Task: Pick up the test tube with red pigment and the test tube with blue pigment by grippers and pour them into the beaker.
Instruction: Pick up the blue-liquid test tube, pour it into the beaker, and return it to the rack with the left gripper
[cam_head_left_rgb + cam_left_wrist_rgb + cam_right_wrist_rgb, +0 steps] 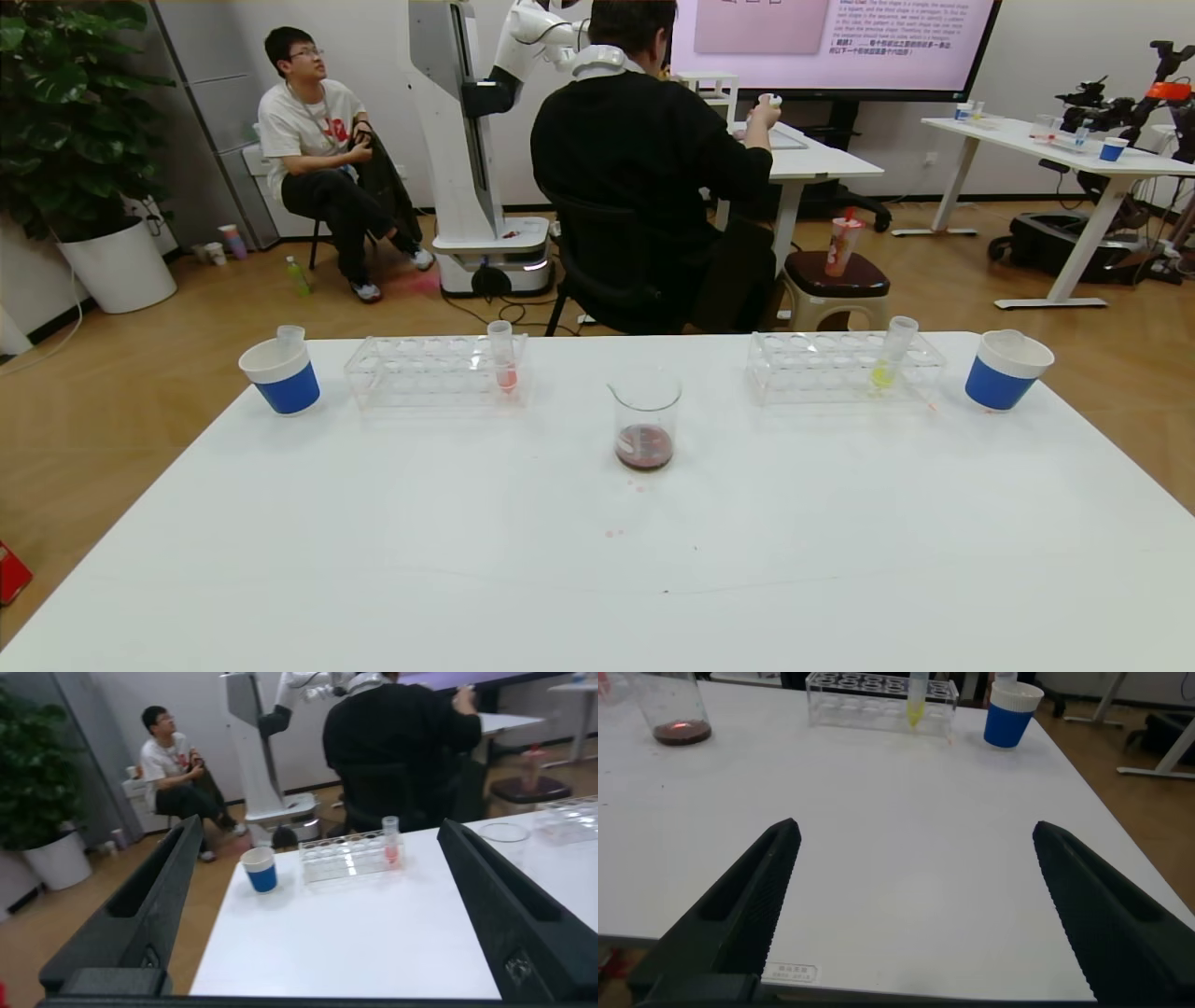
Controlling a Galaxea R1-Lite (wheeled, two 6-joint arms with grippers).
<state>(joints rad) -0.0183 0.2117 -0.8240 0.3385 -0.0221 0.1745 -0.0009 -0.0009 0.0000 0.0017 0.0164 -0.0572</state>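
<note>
The clear beaker [644,415] stands mid-table with dark red-purple liquid in its bottom; it also shows in the right wrist view [677,709]. No tube with vivid orange-red or cyan-blue liquid is in view. A tube with pale pink-red liquid [504,359] stands in the left rack [434,371]. A yellow-green tube [892,359] stands in the right rack [845,367]. An empty-looking clear tube [290,334] sits in the left cup [282,375]. My left gripper [320,826] and right gripper [915,828] are open, empty and back over the near table, out of the head view.
A second blue-and-white cup [1004,371] stands at the far right of the white table [597,560]. Small pink drops [613,533] lie in front of the beaker. Beyond the table a person sits in a black chair [607,261]; a stool [834,285] stands beside it.
</note>
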